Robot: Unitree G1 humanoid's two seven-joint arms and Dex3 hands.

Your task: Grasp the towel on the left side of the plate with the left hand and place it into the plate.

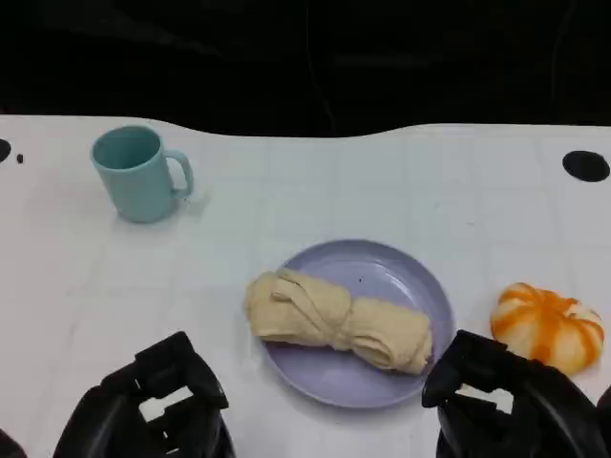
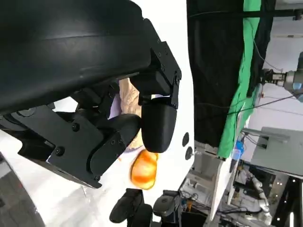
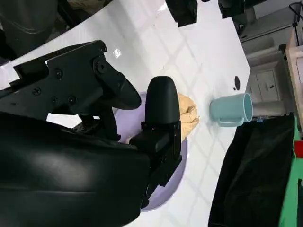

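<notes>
Left hand [image 1: 153, 405] over the table's near edge, fingers closed, holding nothing. Right hand [image 1: 506, 401] nearly closed and empty, just beside the plate's near right rim. Towel [image 1: 336, 320], beige and rolled, lies across the purple plate [image 1: 382, 272], its left end overhanging the rim. Teal mug [image 1: 138, 174] stands far left, well apart, inside visible. Orange-white pumpkin [image 1: 548, 325] right of the plate. White table [image 1: 382, 191]. No readable writing.

The head camera is looking steeply down over the white table [image 1: 401, 181]. Each wrist camera is peering closely past its own hand's black shell, turned sideways. All three are sharing the lavender plate [image 1: 401, 277] and beige towel [image 1: 336, 321].
</notes>
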